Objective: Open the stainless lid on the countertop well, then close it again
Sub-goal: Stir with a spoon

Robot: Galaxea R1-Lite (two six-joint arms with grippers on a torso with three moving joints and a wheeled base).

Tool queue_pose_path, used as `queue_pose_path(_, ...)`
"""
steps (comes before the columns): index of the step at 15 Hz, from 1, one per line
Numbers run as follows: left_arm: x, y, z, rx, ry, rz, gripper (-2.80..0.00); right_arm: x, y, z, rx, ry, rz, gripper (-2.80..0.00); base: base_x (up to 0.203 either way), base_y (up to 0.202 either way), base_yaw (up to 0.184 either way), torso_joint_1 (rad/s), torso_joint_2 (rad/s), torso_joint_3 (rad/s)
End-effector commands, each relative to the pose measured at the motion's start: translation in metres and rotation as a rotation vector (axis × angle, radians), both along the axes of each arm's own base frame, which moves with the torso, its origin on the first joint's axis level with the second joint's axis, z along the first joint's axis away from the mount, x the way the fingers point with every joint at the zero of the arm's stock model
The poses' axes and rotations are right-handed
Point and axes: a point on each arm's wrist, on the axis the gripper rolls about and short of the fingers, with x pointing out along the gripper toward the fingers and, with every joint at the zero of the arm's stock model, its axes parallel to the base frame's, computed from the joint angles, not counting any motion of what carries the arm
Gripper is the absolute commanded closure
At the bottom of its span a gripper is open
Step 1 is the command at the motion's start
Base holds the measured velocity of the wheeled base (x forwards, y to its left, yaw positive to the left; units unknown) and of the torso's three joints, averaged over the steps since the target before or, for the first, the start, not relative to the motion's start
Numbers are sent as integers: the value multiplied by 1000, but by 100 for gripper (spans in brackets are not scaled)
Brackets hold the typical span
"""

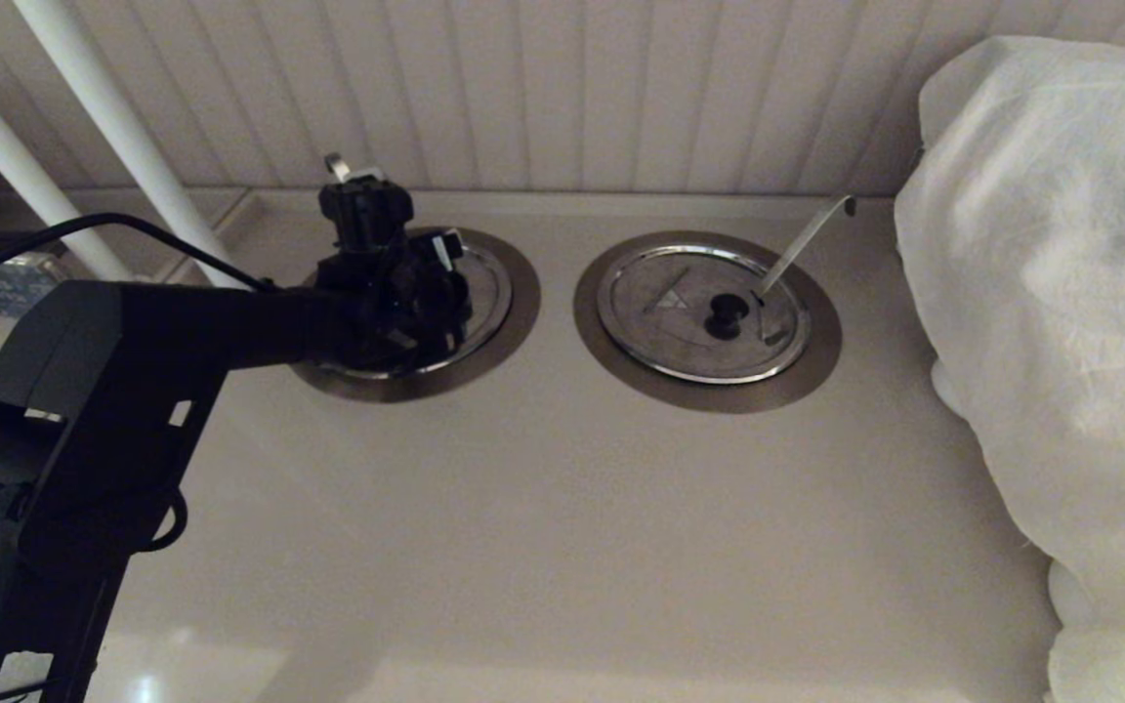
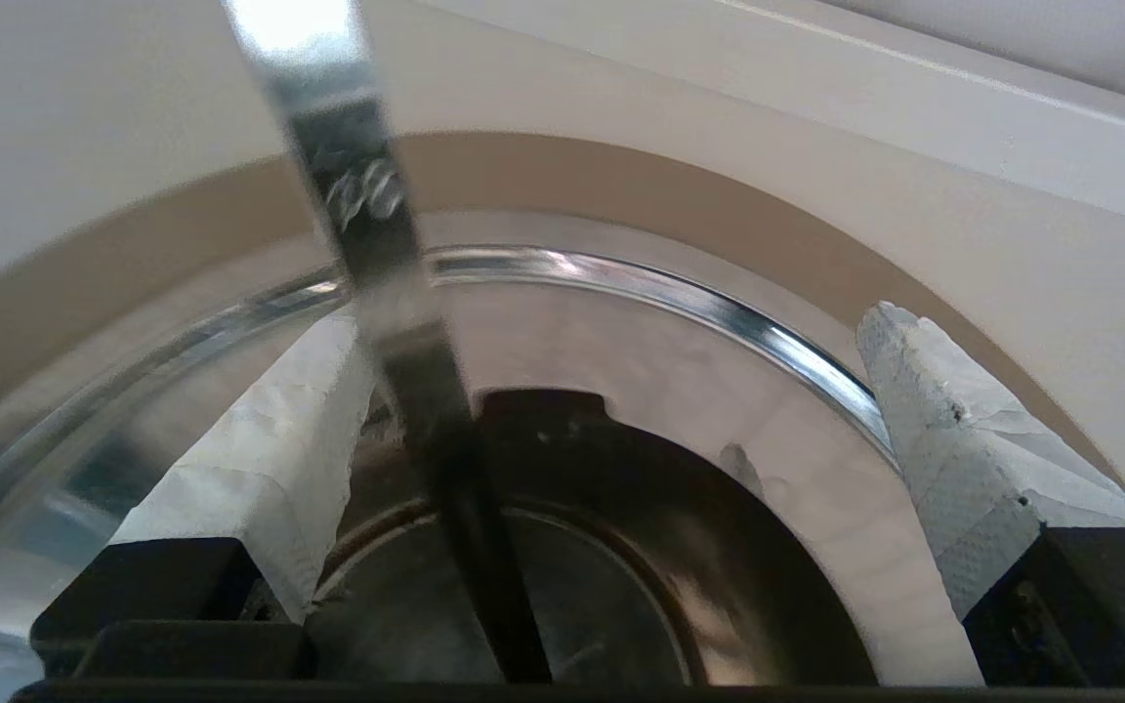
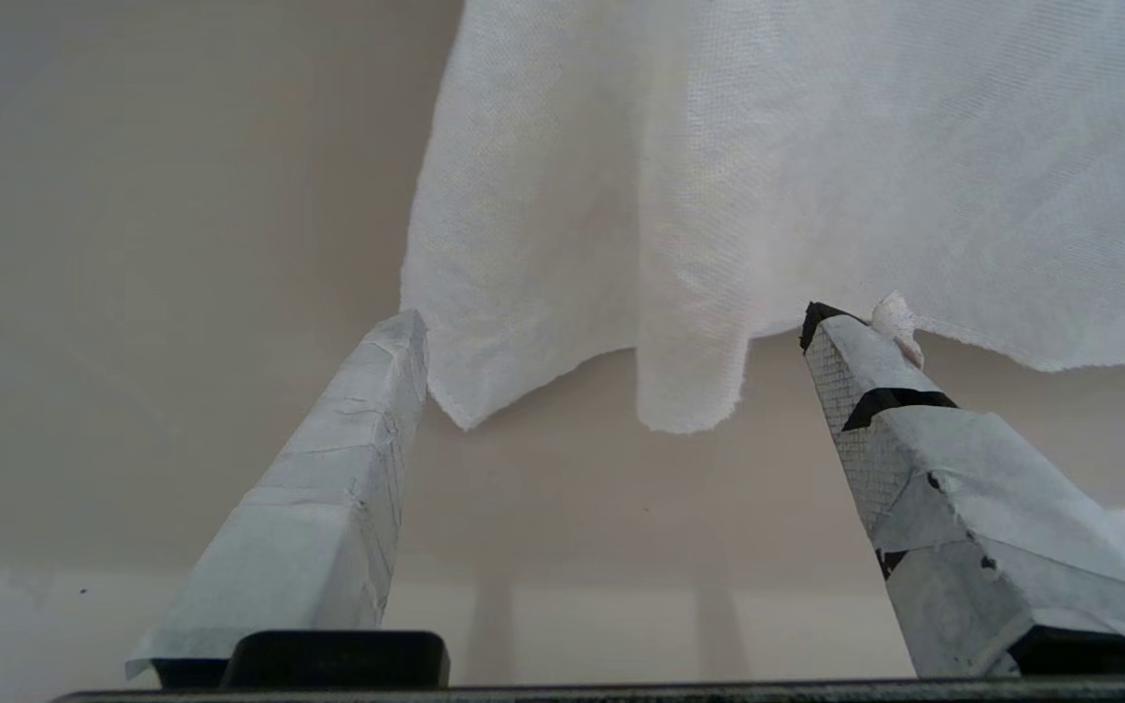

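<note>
The stainless lid point(image 1: 490, 291) lies in the left countertop well, inside its brushed collar ring point(image 1: 523, 303). My left gripper point(image 1: 396, 293) hangs right over the lid and hides the knob. The tip of the straight utensil handle point(image 1: 336, 166) sticks up behind it. In the left wrist view the left gripper point(image 2: 613, 317) is open, its taped fingers point(image 2: 260, 469) wide apart just above the shiny lid point(image 2: 719, 410). The handle point(image 2: 367, 215) rises next to one finger. Between the fingers lies a dark round patch; I cannot tell whether it is opening or reflection. The right gripper point(image 3: 613, 322) is open.
The twin lid point(image 1: 680, 327), with black knob point(image 1: 725, 314) and slanted hook-tipped handle point(image 1: 807, 239), sits in the right well. A large white cloth point(image 1: 1051, 293) covers something at the right edge, and the right gripper faces it point(image 3: 768, 176). White poles point(image 1: 113, 127) stand at back left.
</note>
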Motion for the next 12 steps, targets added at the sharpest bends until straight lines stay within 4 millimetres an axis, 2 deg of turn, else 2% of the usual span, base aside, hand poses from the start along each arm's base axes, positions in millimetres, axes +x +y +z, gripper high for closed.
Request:
queue_pose_path(1, 1, -4, -2, -1, 2, -11, -280, 0, 0, 0, 1, 0, -1, -280, 0, 0, 0, 0, 0, 0)
queue_pose_path(3, 3, -7, -8, 2, 12, -27, -280, 0, 0, 0, 1, 0, 0, -280, 0, 0, 0, 0, 0, 0)
queue_pose_path(7, -1, -18, -4, -4, -11, -54, -280, 0, 0, 0, 0, 0, 1, -280, 0, 0, 0, 0, 0, 0)
queue_pose_path(12, -2, -23, -4, 0, -16, -88, -280, 0, 0, 0, 0, 0, 1, -280, 0, 0, 0, 0, 0, 0)
